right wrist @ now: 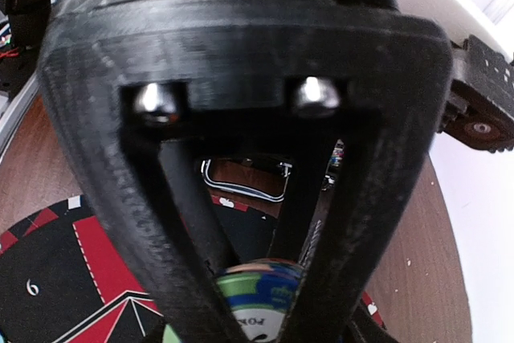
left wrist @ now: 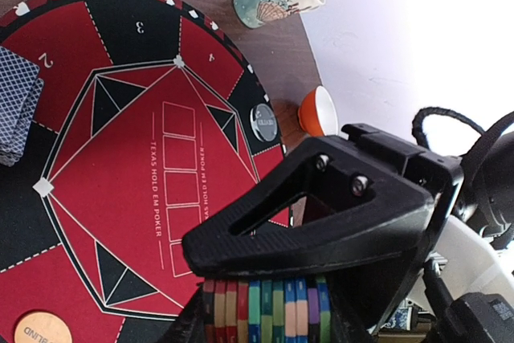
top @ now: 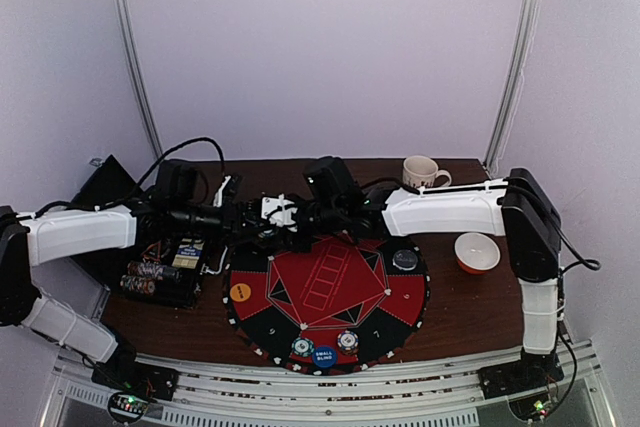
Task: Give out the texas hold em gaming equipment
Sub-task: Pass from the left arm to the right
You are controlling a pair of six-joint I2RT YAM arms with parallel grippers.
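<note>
Left claw [left wrist: 267, 325]: clamped end to end on a row of chips, held above the far-left rim of the round mat.
Row of chips [left wrist: 265, 304]: standing on edge. Long axis level, running side to side in the left wrist view. About eleven, many-coloured, too tightly packed for a sure count.
Right claw [top: 292, 223]: above the same far-left rim, meeting the left claw. One black finger [left wrist: 321, 222] just over the row. Open or closed cannot be told.
Round mat [top: 385, 297]: red and black, with five outlined card boxes in a line down its middle.
Cards [left wrist: 16, 102]: one skewed pile, blue backs up, on the mat's black border by seat 2. Number unreadable.
Buttons: three, flat on the mat. Orange button [top: 240, 292] at its left edge, dark button [top: 405, 259] at its right edge, blue button [top: 324, 355] at its near edge.
Loose chips [top: 302, 347]: two, one on each side of the blue button.
Case [top: 195, 297]: just left of the mat, with two chip rows [top: 152, 271] inside.
Mug [top: 425, 172]: upright, beyond the mat's far-right rim.
Bowl [top: 477, 252]: right of the mat.
</note>
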